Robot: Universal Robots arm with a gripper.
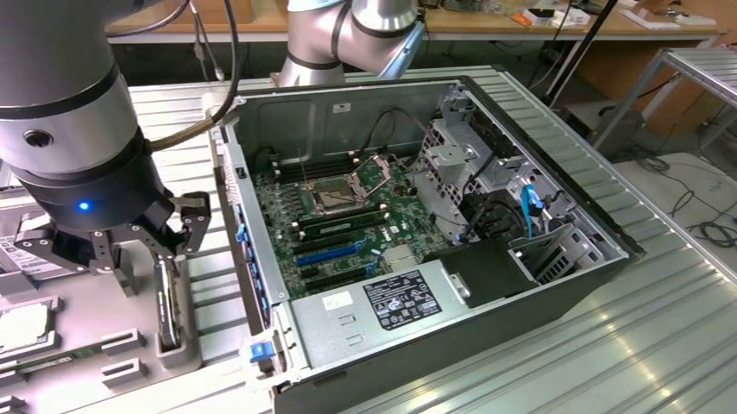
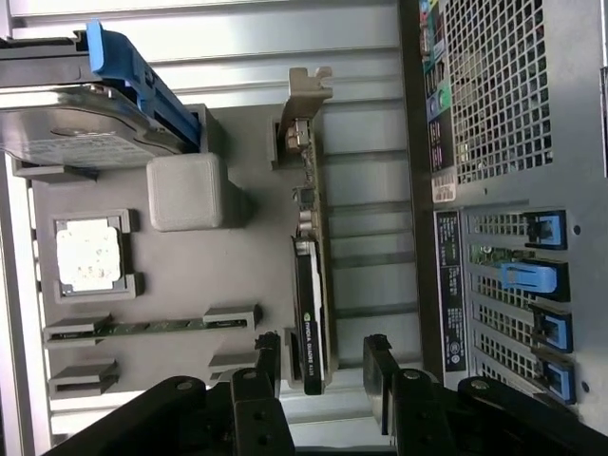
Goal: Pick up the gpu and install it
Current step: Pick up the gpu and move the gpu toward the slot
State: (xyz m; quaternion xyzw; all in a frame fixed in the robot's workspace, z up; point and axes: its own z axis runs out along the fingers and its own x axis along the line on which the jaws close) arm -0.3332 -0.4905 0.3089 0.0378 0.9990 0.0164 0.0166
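Gripper [image 2: 323, 375], jaws spread wide, straddles the black cooler end of the gpu [image 2: 309, 285] without clamping it. The gpu stands on edge in a slot of the gray fixture tray [image 2: 190, 275]. Its long axis runs alongside the computer case [image 2: 513, 95], with the silver bracket end pointing away from the gripper. Beyond lie a CPU [image 2: 87, 258] and a hard drive [image 2: 85, 133].

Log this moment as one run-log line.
pincer: open | graphics card: on edge in grey tray, under pincer, unheld | computer case: open
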